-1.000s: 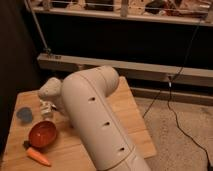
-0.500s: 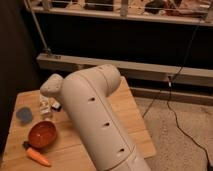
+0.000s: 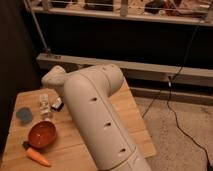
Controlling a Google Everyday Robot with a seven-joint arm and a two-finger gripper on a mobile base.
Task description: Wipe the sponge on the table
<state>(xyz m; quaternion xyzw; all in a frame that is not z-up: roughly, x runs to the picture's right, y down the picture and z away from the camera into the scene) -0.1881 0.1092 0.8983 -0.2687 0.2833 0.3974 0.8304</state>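
The table [image 3: 132,117] is a low top of light-brown wooden planks. My thick white arm [image 3: 95,115] reaches across it from the lower right to the back left. It ends in a rounded white link [image 3: 53,77] above the table's far left part. My gripper is hidden behind that link and is shut. I cannot tell whether it holds anything. The sponge is hidden from view. A small pale, see-through upright object [image 3: 45,105] stands just below the link.
A black-and-white bar [image 3: 57,103] lies beside the pale object. On the left part of the table are a flat blue-grey disc [image 3: 23,115], an orange bowl [image 3: 41,134] and a carrot [image 3: 38,156]. A black cable [image 3: 170,107] runs over the speckled floor at the right. A dark shelf stands behind the table.
The arm's end link has shifted slightly upward over the back left of the table. The objects on the table have stayed where they were.
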